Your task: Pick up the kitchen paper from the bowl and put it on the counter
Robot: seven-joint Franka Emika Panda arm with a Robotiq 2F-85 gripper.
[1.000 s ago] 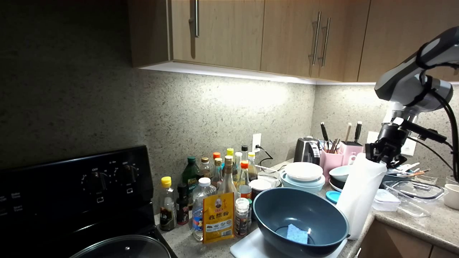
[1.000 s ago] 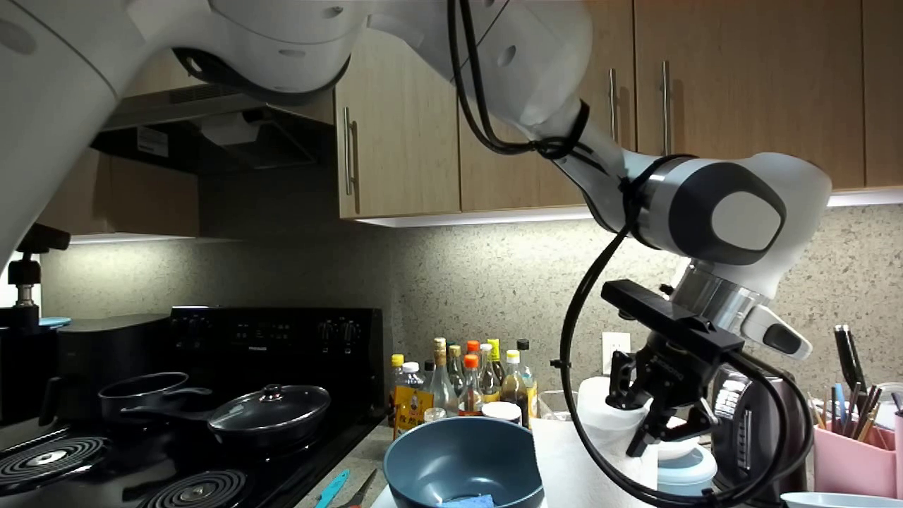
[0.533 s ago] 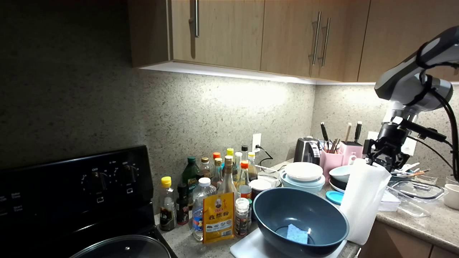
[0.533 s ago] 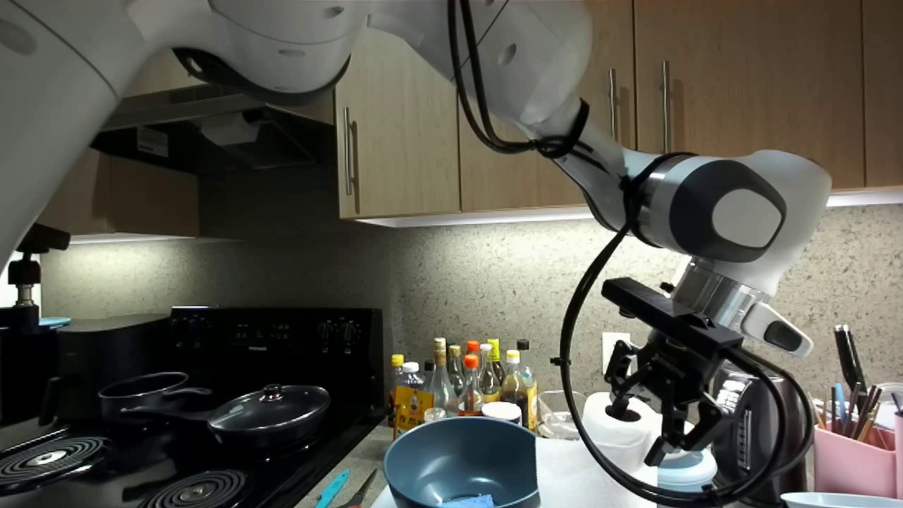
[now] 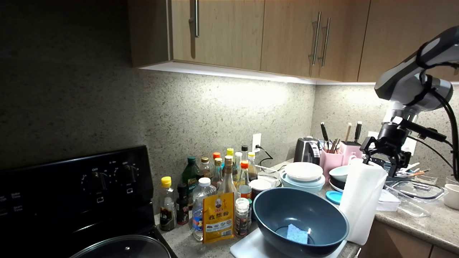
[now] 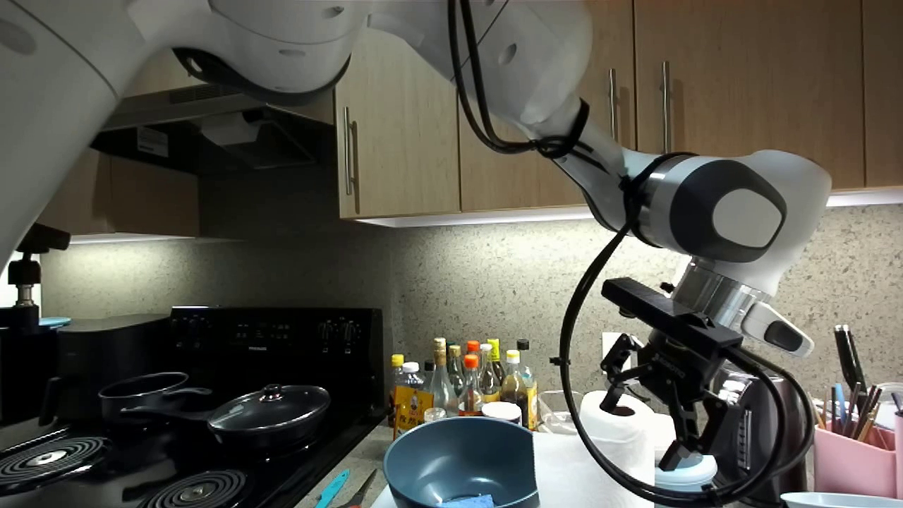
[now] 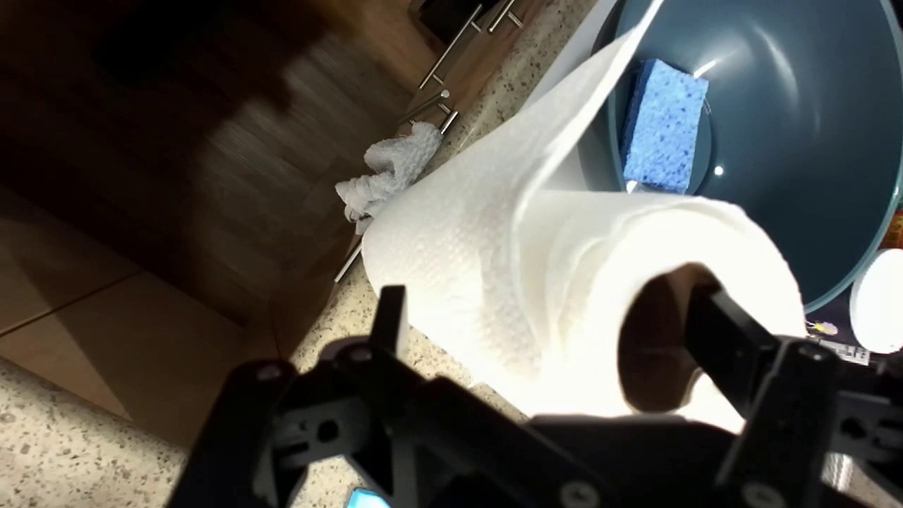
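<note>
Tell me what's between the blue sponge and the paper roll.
The side of the dark bowl: in an exterior view, the blue sponge lies inside it, while the paper roll is outside.

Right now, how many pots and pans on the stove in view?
2, both in an exterior view: the saucepan on the left of the picture, and the lidded frying pan to its right. The stove runs out of frame, so others may be hidden.

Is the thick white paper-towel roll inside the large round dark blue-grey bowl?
No: in an exterior view, the paper-towel roll is beside the bowl, which holds a rectangular blue sponge.
</note>
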